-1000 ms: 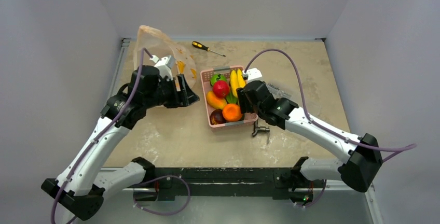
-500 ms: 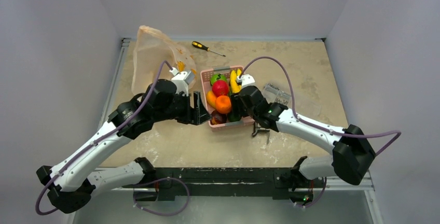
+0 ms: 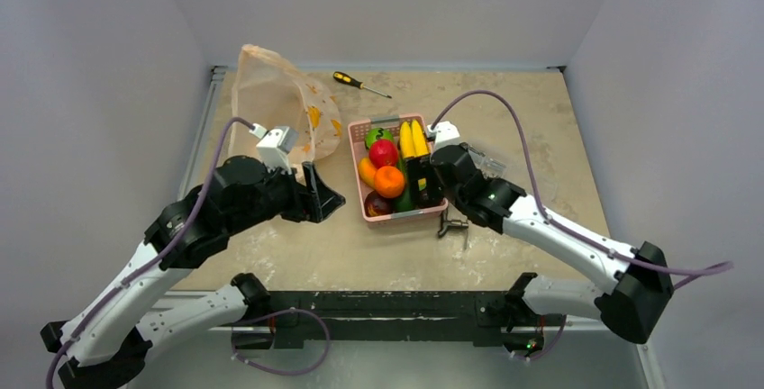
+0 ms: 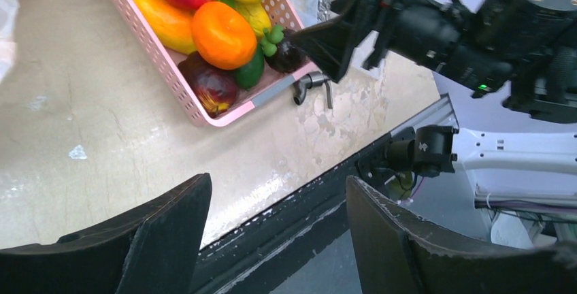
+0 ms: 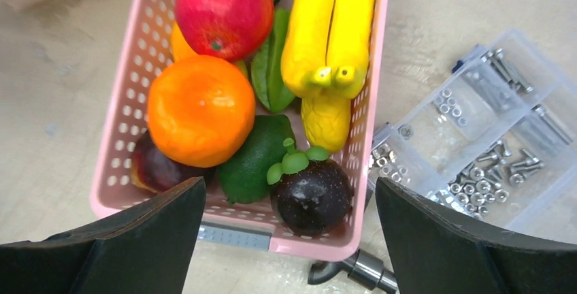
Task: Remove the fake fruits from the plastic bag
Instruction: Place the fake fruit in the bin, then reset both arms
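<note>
Currently fake fruits [image 5: 201,110] heaped in pink basket [image 5: 120,128]; left gripper [image 4: 277,188], right gripper [image 5: 289,192] both spread wide, empty; plastic bag [image 3: 270,92] far-left

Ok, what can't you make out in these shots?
Top view: whether any fruit is inside the plastic bag; its crinkled, printed film hides the contents.
Right wrist view: the dark fruit under the orange is partly covered by it.
Right wrist view: the screw box runs off the right edge.

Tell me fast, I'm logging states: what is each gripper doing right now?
Left gripper: open, holding nothing.
Right gripper: open, holding nothing, over the pink basket.
</note>
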You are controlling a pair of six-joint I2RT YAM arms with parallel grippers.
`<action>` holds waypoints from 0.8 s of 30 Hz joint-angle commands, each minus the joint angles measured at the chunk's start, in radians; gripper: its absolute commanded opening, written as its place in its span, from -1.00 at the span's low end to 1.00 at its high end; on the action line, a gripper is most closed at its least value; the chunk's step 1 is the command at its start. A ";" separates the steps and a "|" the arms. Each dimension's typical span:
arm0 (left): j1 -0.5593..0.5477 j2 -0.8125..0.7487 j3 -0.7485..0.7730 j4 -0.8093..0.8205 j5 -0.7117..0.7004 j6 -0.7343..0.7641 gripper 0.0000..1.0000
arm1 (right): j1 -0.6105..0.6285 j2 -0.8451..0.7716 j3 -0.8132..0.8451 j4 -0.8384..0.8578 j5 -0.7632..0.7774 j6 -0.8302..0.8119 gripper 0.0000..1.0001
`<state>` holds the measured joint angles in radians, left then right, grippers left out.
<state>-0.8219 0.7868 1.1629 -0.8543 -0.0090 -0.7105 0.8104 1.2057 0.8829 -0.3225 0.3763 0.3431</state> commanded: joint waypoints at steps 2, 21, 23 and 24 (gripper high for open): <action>-0.006 -0.099 0.000 0.035 -0.172 0.035 0.45 | -0.003 -0.184 0.106 -0.074 0.020 -0.031 0.93; -0.006 -0.345 -0.057 0.204 -0.609 0.203 0.61 | -0.002 -0.726 0.185 -0.024 0.407 -0.159 0.98; -0.006 -0.334 -0.040 0.209 -0.610 0.215 0.61 | -0.002 -0.743 0.180 -0.009 0.420 -0.163 0.98; -0.006 -0.328 -0.034 0.209 -0.609 0.224 0.61 | -0.002 -0.745 0.175 0.000 0.433 -0.166 0.98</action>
<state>-0.8219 0.4404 1.1141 -0.7242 -0.5728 -0.5465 0.8104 0.4732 1.0580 -0.3981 0.7311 0.2150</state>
